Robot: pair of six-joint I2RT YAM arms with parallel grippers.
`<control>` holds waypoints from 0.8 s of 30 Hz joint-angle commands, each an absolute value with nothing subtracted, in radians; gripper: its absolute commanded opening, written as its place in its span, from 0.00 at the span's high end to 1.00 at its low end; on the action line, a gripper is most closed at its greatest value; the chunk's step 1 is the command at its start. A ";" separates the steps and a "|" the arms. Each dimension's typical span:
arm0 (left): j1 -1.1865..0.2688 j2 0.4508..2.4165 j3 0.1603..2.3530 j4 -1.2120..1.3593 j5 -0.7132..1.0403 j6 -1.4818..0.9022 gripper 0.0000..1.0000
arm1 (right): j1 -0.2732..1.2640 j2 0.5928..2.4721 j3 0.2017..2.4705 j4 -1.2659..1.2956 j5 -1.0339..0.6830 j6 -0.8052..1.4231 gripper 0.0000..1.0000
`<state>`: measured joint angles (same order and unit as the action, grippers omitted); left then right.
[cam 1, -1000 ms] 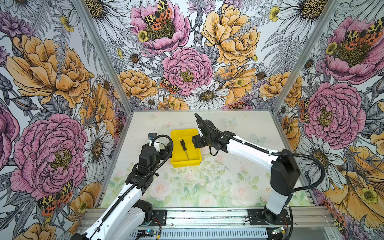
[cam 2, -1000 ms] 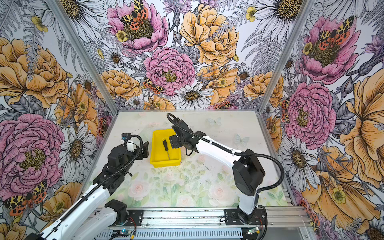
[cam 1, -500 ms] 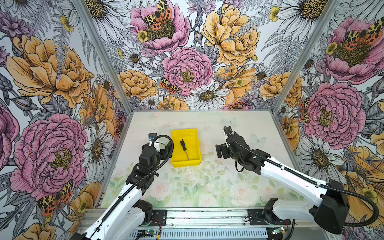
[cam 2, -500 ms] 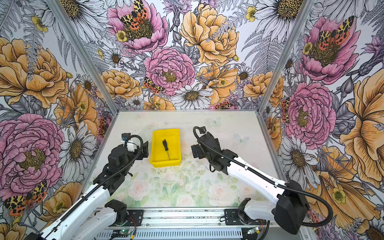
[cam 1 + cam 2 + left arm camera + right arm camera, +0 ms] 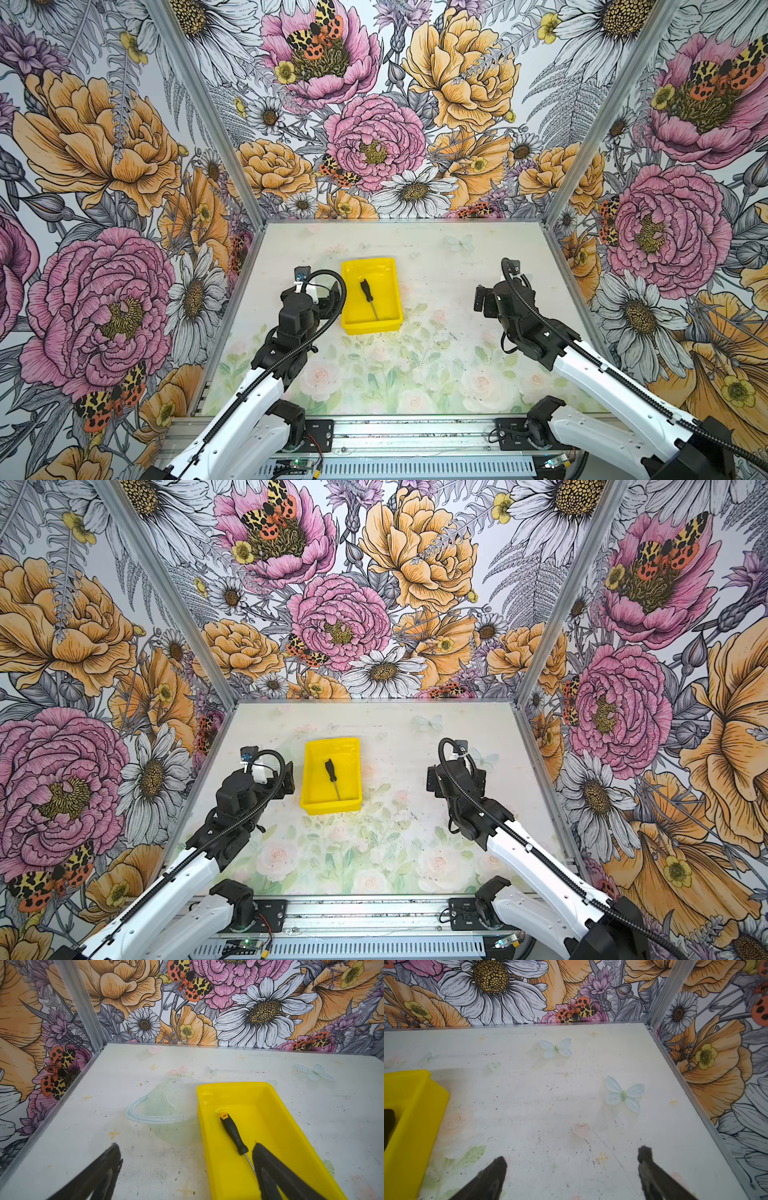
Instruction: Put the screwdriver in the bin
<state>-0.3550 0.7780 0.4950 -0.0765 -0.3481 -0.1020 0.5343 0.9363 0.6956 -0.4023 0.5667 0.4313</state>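
Yellow plastic marks your target: the bin sits on the table left of centre, nearer the left edge than the right, its long sides running toward the back edge. Starting at the left, your left gripper hangs just beside the bin's left wall; in the left wrist view its jaws stand wide apart and hold nothing, one fingertip over bare table and the other above the bin's interior. Inside the bin lies the screwdriver, flat on the glossy floor, black handle toward the back edge and thin shaft angled toward the front right corner of the bin; you can see it in both top views. It touches neither gripper.

Moving right, you have a broad stretch of bare, scuffed table between the bin and your right gripper, which sits well apart from the bin, near the right edge. Its jaws are spread wide and empty over printed butterflies. Flowered walls close the left, back and right edges; the front edge meets the metal rail carrying both arm bases.
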 commanded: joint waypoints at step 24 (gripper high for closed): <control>-0.118 0.799 0.422 -0.048 -0.364 -0.040 0.01 | 0.171 0.931 0.357 0.145 0.286 0.074 0.00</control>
<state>-0.1463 0.8116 0.4553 -0.0742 -0.3676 -0.0853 0.2043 0.8959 0.3740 0.0486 0.3843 0.1249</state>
